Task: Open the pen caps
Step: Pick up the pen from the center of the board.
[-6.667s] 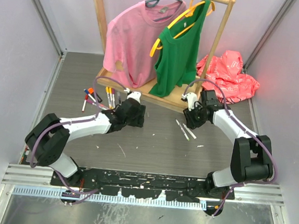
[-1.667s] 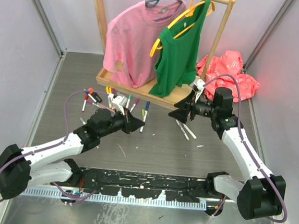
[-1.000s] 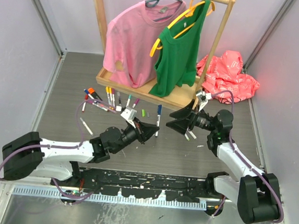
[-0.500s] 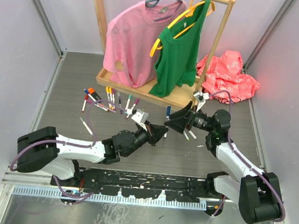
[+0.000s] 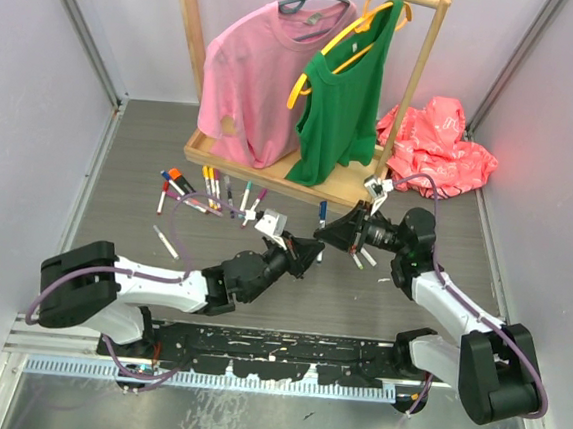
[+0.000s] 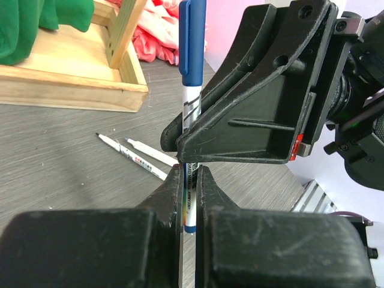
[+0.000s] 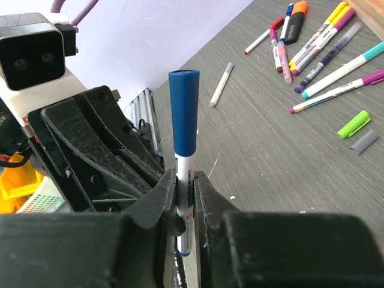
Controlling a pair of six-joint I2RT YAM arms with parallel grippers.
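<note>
Left gripper (image 6: 190, 180) and right gripper (image 7: 185, 185) both clamp the white barrel of one marker (image 6: 191, 108) below its blue cap (image 7: 183, 114), which likely needs gripping and pulling off next.

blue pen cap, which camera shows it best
Right wrist: the whole blue cap stands clear, top to base, seated on its white barrel. Left wrist cuts off its top; top external shows only a tiny blue sliver.
</note>
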